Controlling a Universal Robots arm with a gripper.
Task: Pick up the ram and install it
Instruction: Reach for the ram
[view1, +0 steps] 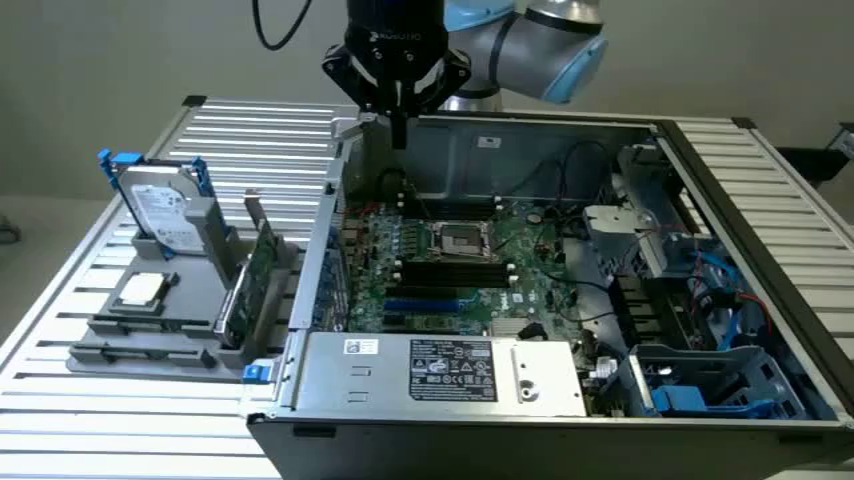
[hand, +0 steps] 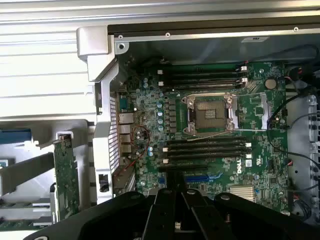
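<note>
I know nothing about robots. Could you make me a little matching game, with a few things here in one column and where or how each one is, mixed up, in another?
1 hard drive
2 gripper
3 processor socket
4 power supply

A middle of the green board
B inside the case, white labels on top
C upright in the gray stand beside the case
D shut, above the green board

Pairs: 1-C, 2-D, 3-A, 4-B

The arm (view1: 541, 45) bends over from above, its end effector (view1: 398, 138) pointing straight down, fingers closed together.
</note>
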